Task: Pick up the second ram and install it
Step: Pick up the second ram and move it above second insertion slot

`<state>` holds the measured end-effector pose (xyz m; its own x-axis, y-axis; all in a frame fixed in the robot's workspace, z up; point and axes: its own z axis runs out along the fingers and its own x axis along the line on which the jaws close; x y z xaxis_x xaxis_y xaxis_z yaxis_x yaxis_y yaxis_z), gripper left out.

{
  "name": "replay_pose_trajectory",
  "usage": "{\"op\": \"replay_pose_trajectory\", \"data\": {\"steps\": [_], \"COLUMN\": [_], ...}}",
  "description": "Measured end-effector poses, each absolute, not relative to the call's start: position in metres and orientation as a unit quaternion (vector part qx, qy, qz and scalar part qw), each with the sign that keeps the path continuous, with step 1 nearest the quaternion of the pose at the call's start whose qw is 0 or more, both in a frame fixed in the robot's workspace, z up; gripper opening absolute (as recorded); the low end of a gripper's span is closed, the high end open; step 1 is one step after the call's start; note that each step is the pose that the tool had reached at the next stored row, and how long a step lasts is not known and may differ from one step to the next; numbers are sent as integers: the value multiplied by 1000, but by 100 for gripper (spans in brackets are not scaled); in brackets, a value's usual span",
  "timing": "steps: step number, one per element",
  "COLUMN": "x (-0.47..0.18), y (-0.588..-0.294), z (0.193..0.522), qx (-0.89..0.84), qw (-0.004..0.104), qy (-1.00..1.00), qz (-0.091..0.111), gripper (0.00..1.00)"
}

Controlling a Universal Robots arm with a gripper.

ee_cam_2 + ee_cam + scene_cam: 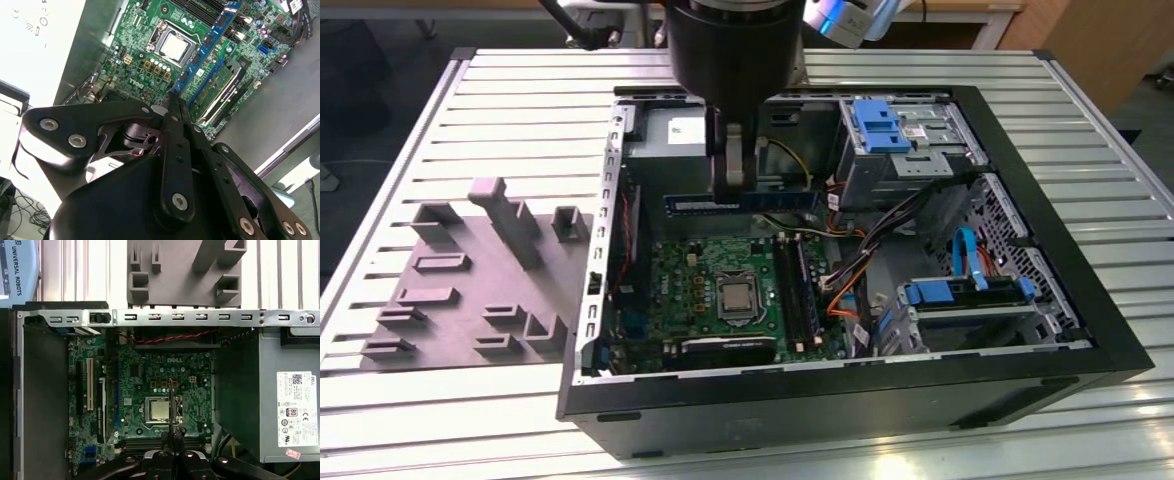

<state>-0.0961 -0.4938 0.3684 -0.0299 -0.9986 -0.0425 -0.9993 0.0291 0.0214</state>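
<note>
My gripper hangs inside the open computer case, above the back part of the motherboard. It is shut on the second ram, a slim blue-edged stick held level and edge-down, clear of the board. In the second wrist view the second ram reaches out from the closed fingers over the memory slots. In the first wrist view it is a thin line above the gripper, crossing the silver processor.
Another memory stick sits in a slot beside the processor. A grey moulded tray lies on the slatted table at the exterior view's left. Drive bays with blue clips, cables and the power supply crowd the case.
</note>
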Motion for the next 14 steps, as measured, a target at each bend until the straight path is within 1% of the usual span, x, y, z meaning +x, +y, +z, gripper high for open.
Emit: {"op": "replay_pose_trajectory", "data": {"steps": [14], "x": [-96], "y": [-494], "z": [361], "qx": [-696], "qw": [8], "qy": [717], "qz": [22], "gripper": [11]}}
